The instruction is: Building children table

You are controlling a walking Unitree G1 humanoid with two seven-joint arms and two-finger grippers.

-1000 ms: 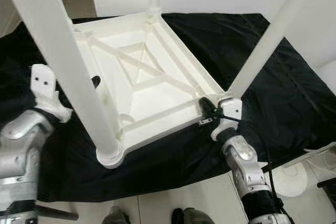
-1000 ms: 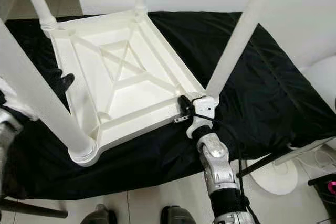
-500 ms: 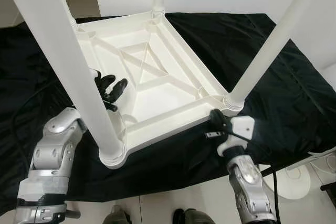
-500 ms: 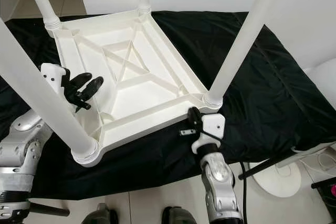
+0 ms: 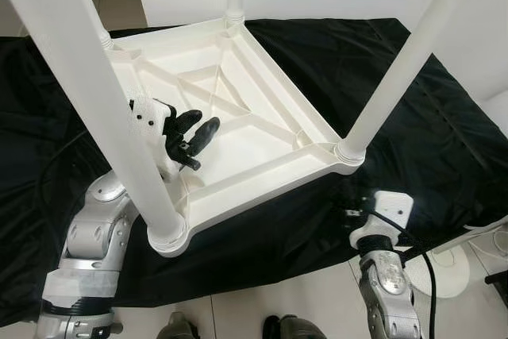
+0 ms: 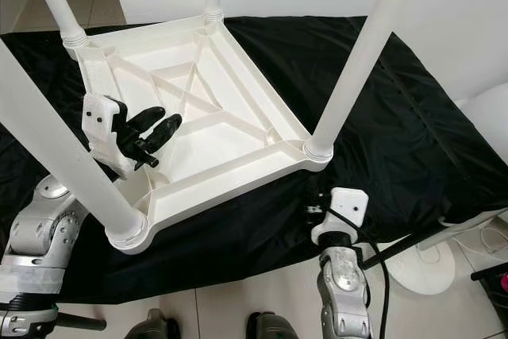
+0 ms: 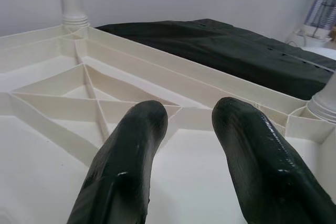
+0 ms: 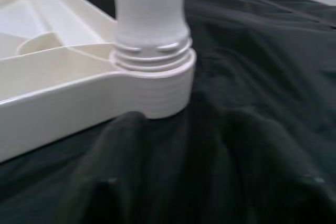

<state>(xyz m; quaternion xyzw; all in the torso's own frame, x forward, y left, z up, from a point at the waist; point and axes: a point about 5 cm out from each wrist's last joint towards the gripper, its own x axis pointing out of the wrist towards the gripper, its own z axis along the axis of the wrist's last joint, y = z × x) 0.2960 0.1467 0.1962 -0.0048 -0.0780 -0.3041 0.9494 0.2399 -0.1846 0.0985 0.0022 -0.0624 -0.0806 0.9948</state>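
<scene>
Children's table (image 5: 238,129), white plastic, lies upside down on the black cloth (image 5: 397,85) for you, its four legs pointing up; you can use the leg (image 5: 397,77) at the table's near right corner as your landmark. Across the ribbed underside from that leg, your left gripper (image 5: 197,134) hovers with its two fingers (image 7: 126,166) spread and holding nothing. Just in front of that leg's socket, your right gripper (image 6: 311,199) sits over the cloth; I cannot tell whether its fingers are parted
</scene>
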